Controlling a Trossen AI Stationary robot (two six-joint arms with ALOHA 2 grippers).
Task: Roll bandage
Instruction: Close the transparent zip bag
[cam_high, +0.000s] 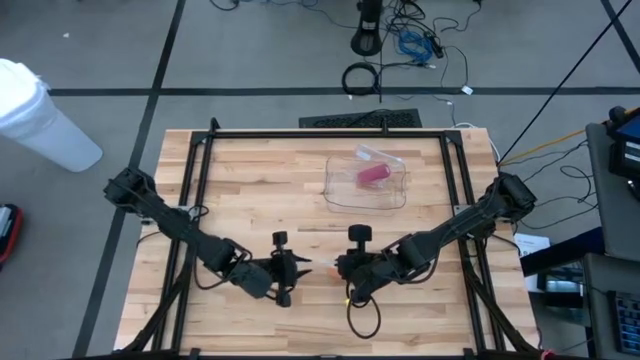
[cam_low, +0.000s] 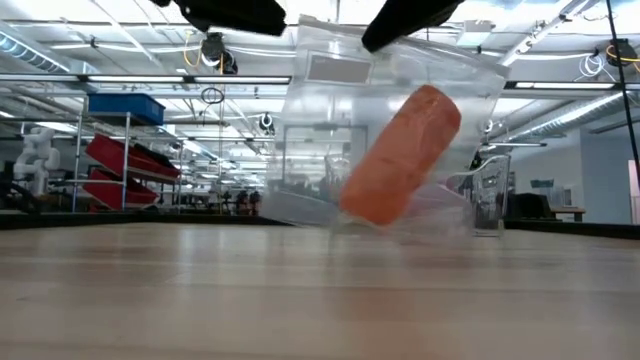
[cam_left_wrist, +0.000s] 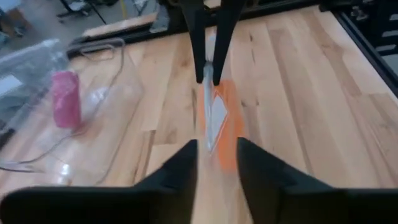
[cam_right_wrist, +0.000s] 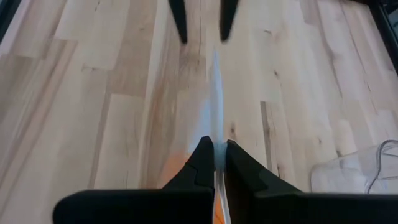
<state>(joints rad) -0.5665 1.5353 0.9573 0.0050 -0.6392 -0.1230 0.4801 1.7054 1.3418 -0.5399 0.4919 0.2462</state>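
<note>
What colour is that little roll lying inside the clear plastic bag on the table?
Pink. The roll shows best in the left wrist view, inside the clear bag.

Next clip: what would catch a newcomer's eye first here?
Near the table's front edge, the left gripper and right gripper face each other closely; the right's fingers are shut on the thin edge of a clear bag with an orange roll inside, while the left's fingers stand apart. Behind them lies a clear plastic bag holding a pink bandage roll.

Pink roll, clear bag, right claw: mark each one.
pink roll (cam_high: 373, 175), high view, middle of the roll inside the bag
clear bag (cam_high: 340, 192), high view, bare plastic beside the roll
right claw (cam_right_wrist: 218, 151), right wrist view, between the fingertips pinching the orange roll's bag
</note>
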